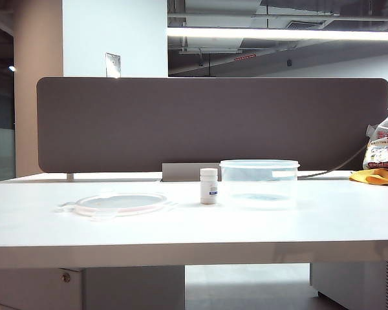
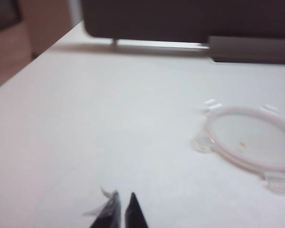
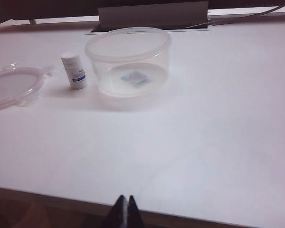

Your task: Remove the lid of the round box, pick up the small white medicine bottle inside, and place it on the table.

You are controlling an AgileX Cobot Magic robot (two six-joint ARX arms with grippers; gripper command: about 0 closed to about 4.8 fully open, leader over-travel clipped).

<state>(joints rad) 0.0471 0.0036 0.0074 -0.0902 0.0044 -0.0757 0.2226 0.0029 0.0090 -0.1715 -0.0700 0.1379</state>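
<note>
The lid (image 1: 119,203) lies flat on the table (image 1: 246,226) at the left, off the round box (image 1: 259,181), which stands open near the middle. The small white medicine bottle (image 1: 209,186) stands upright on the table just left of the box, close to it. Neither gripper shows in the exterior view. My left gripper (image 2: 124,195) hovers over bare table, well short of the lid (image 2: 249,137), its jaws almost together and holding nothing. My right gripper (image 3: 126,197) is shut and empty above the table's front edge, far from the box (image 3: 128,61), the bottle (image 3: 74,71) and the lid (image 3: 12,85).
A dark divider panel (image 1: 213,123) backs the table. A grey cable cover (image 1: 181,172) sits at its foot. Bags and an orange cloth (image 1: 385,155) lie at the far right, with a cable (image 1: 343,165) running toward them.
</note>
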